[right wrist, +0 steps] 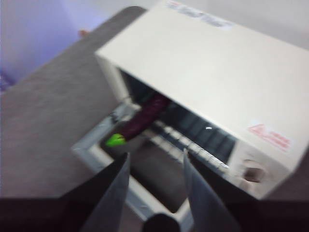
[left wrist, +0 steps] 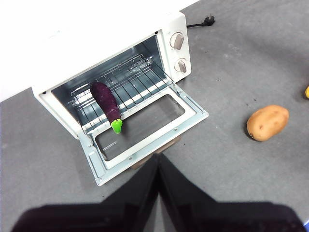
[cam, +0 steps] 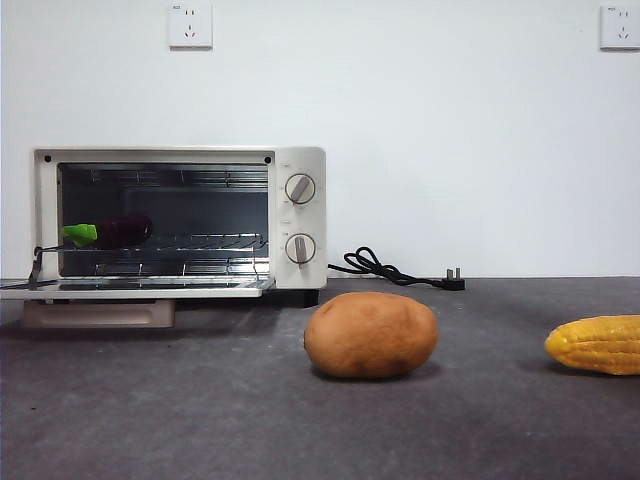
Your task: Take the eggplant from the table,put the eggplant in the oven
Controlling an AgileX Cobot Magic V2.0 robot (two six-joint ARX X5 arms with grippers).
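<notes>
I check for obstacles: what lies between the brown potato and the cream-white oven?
Only bare dark grey table, shown in the left wrist view, between potato and oven.

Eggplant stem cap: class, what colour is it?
Bright green, on the eggplant lying on the oven rack; clearest in the left wrist view.

Even, bright light; the potato [cam: 371,334] casts a soft shadow. The right wrist view is motion-blurred, the others sharp.
</notes>
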